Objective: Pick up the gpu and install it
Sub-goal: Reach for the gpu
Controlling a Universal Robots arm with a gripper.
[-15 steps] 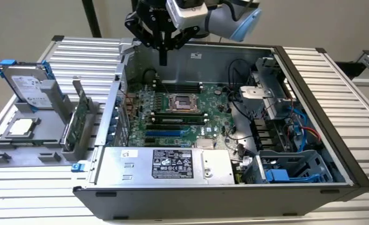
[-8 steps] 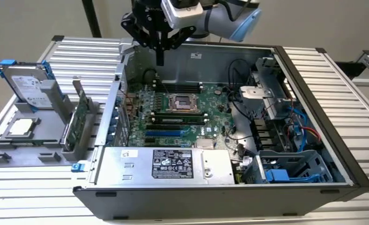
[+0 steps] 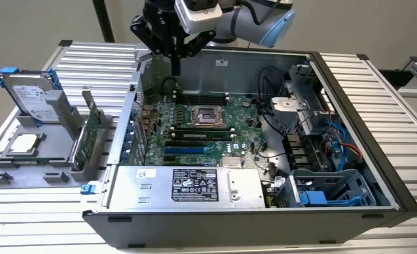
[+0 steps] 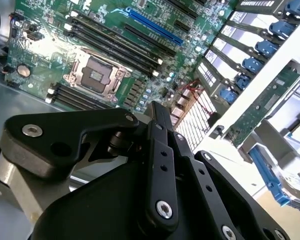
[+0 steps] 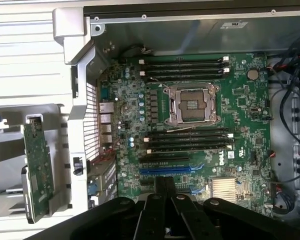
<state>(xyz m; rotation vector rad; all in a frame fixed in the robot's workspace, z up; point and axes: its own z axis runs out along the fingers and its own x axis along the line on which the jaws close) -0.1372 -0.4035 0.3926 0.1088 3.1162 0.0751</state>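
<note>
The gpu (image 3: 87, 135) stands on edge in a grey holder (image 3: 25, 172) outside the computer case, at the exterior view's left. Its green board face shows in the first wrist view (image 5: 37, 170) and the second wrist view (image 4: 262, 105). My gripper (image 3: 174, 71) hangs over the far end of the open case (image 3: 117, 143), above the motherboard (image 3: 201, 127), well apart from the gpu. Its black fingers (image 5: 165, 185) are pressed together, shut with nothing between them, as also seen at the fingertips (image 4: 157, 112). A blue expansion slot (image 5: 165, 170) lies on the board.
A silver hard drive (image 3: 32, 98) in a blue frame and a processor (image 3: 24, 143) sit in the same holder. Inside the case are the open processor socket (image 3: 207, 115), memory sticks (image 3: 201, 98), a power supply (image 3: 187, 185), cables and drive cages (image 3: 322, 159).
</note>
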